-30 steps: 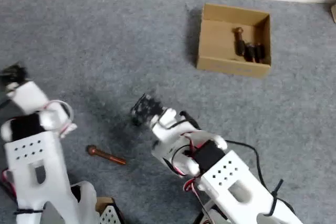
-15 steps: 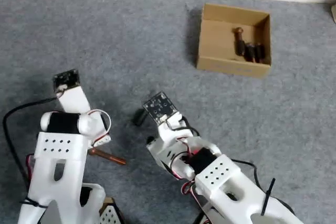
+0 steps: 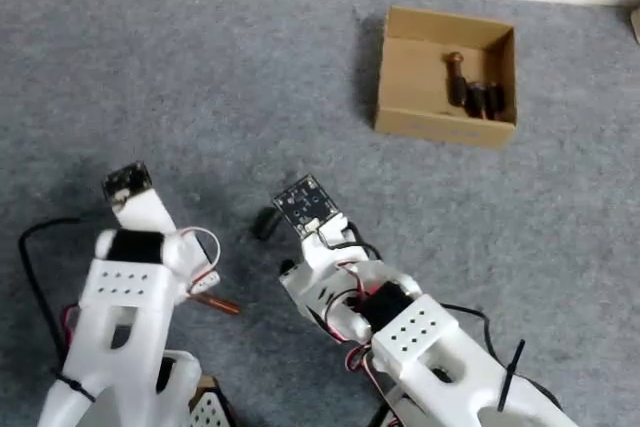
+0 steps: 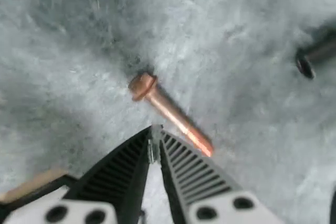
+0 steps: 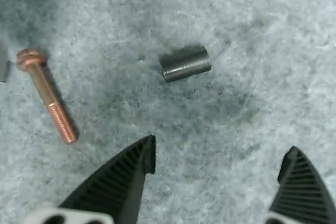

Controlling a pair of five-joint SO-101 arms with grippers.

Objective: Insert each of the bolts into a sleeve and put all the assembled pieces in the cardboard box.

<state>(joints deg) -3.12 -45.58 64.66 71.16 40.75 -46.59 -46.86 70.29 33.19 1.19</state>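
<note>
Swung inward, my left claw (image 4: 155, 132) hovers pressed together above the bolt (image 4: 170, 114) lying on the carpet (image 3: 200, 67); my right claw (image 5: 220, 148), spread wide, looks poised to take the sleeve (image 5: 185, 63).

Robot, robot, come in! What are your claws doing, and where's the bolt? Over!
Left gripper shut, close by the bolt. Right gripper open, above the sleeve. Both pieces lie apart on the carpet, nothing between them.

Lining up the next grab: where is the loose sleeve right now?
Seen from above, the sleeve lies between the arms, just ahead of the open right gripper, the bolt nearby.
</note>
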